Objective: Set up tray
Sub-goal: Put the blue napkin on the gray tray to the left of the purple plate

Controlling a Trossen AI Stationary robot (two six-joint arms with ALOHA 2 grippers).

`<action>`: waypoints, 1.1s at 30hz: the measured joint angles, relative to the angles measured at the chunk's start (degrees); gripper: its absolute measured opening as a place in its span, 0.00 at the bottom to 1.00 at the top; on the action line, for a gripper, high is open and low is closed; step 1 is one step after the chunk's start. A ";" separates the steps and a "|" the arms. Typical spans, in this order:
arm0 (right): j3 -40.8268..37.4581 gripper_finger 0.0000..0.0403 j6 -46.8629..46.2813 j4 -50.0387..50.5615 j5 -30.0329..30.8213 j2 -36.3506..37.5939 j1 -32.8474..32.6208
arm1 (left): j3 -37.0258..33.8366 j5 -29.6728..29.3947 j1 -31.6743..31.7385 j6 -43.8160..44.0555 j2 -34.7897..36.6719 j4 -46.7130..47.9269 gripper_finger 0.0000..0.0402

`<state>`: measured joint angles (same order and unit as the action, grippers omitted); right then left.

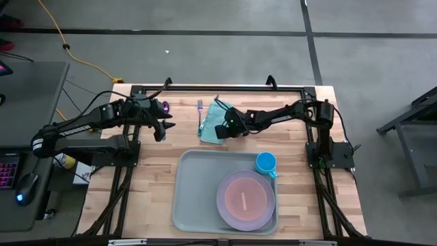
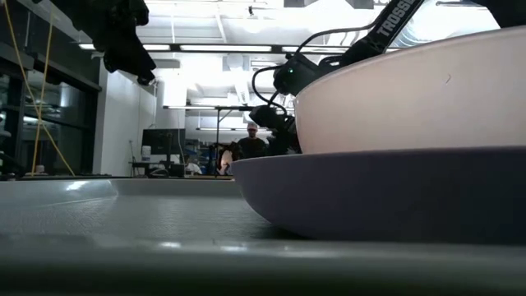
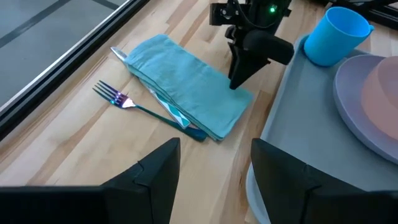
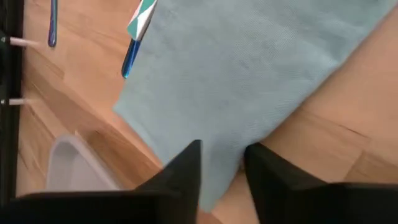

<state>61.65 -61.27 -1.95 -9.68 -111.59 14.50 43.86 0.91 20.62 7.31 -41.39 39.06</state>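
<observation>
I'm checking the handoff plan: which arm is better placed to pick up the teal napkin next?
The right. The right gripper is already down on the napkin, fingers straddling its edge near the tray. The left gripper hovers apart, beside the fork.

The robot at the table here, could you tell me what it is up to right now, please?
It is setting up a tray on the wooden table. A blue cup and stacked plates already sit in the tray. The right gripper is down on the folded teal napkin, its fingers closing on the napkin's edge nearest the tray. A fork lies on the table beside the napkin. The left gripper hovers open nearby, holding nothing.
</observation>
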 joint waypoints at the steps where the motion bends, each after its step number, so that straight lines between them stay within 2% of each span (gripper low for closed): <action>1: 0.00 0.15 0.28 -0.04 0.00 0.00 0.00 | 0.00 0.00 -0.01 0.00 -0.01 0.13 0.57; 3: 0.00 0.05 1.76 -0.18 -0.46 0.00 0.00 | -0.02 0.00 0.00 0.00 -0.02 0.11 0.57; 4: 0.00 0.02 2.40 -0.40 -0.92 0.00 0.00 | 0.00 0.00 -0.02 0.00 -0.01 0.11 0.57; 19: 0.83 0.00 3.14 -3.43 -0.10 0.53 -0.04 | -0.01 0.00 -0.01 0.00 -0.01 0.09 0.57; 33: 3.23 0.00 9.34 -0.67 2.48 9.75 0.11 | 0.00 0.20 -0.02 0.02 -0.02 0.03 0.57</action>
<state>64.88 -51.93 -2.61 -7.20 -101.84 14.61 43.86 1.10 20.60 7.33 -41.41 39.09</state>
